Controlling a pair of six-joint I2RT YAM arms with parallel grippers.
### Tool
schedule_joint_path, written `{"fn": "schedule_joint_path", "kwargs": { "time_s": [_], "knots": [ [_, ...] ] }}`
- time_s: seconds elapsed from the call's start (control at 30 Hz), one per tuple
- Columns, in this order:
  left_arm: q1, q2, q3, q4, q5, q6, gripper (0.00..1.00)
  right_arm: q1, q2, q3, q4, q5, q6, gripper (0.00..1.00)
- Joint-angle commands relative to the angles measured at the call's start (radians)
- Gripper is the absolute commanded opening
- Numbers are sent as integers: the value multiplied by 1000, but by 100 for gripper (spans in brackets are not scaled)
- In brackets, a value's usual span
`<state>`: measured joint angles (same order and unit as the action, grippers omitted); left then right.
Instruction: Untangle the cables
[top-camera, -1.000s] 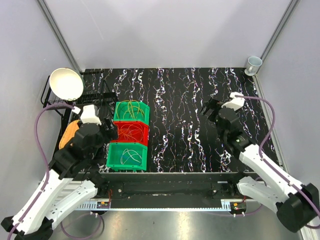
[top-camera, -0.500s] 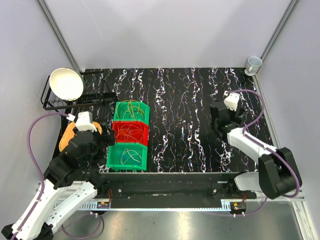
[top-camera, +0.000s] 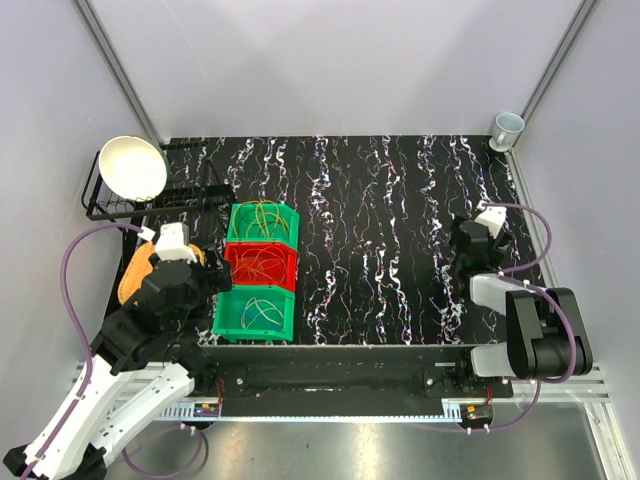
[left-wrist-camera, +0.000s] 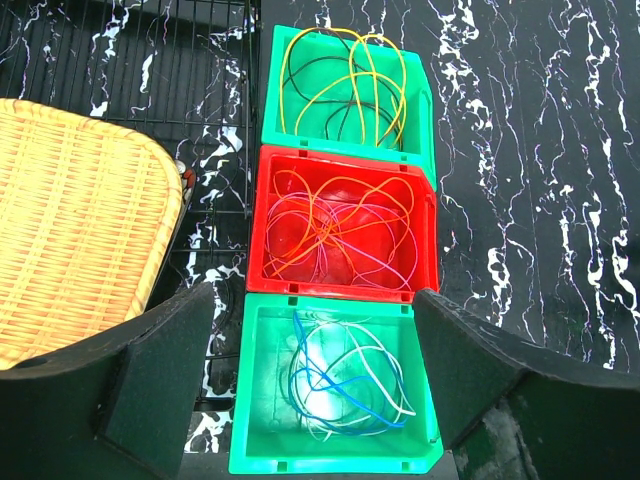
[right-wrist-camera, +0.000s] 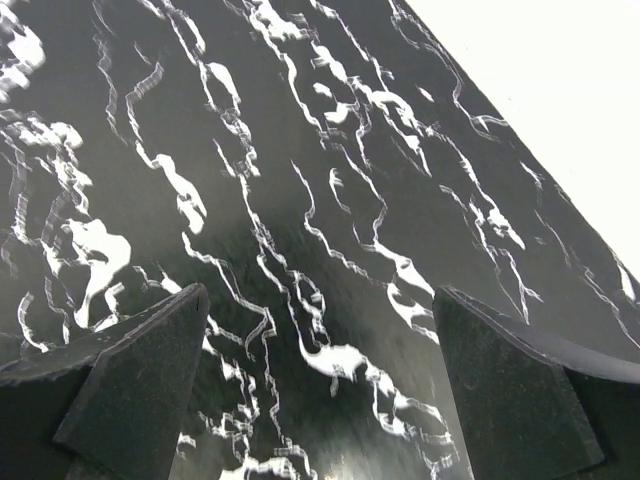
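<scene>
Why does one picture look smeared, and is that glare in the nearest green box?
Right wrist view: tabletop veins smeared, likely motion blur. Left wrist view: sharp, with a pale glare spot on the floor of the nearest green bin under the cables. Top external view: evenly lit, soft shadows.

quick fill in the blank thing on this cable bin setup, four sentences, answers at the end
1. The middle bin of the row is coloured ____.
2. The yellow cables lie in the far bin, which is coloured ____.
3. The left gripper has its jaws ____.
4. The cup stands at the far ____ corner of the table.

Missing words: red, green, open, right.
</scene>
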<state>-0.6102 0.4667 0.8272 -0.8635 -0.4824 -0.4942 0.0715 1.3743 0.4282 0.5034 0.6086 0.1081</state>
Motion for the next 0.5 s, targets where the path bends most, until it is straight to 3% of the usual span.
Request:
{"fn": "schedule_joint_path", "kwargs": {
  "time_s": [0.0, 0.07, 0.13, 0.17, 0.23, 0.3, 0.37, 0.47],
  "knots": [
    [1, 6, 1, 34, 1, 14, 84, -109, 0, -36, 313, -226, -13, 100],
    [3, 12, 3, 32, -1, 16, 84, -134, 17, -25, 349, -347, 10, 100],
    [3, 16, 4, 31, -1, 16, 84, -153, 140, -101, 527, -400, 13, 100],
    [1, 16, 4, 34, -2, 16, 84, -157, 197, -118, 731, -438, 1, 100],
    [1, 13, 3, 32, -2, 14, 84, -157, 137, -103, 602, -498, -17, 98],
    [1, 12, 3, 34, -2, 16, 84, -156, 188, -80, 619, -457, 2, 100],
    [1, 18, 4, 35, -4, 16, 84, -157, 155, -68, 522, -428, 13, 100],
    [1, 30, 4, 34, -1, 17, 84, -156, 180, -80, 593, -438, 10, 100]
  ]
}}
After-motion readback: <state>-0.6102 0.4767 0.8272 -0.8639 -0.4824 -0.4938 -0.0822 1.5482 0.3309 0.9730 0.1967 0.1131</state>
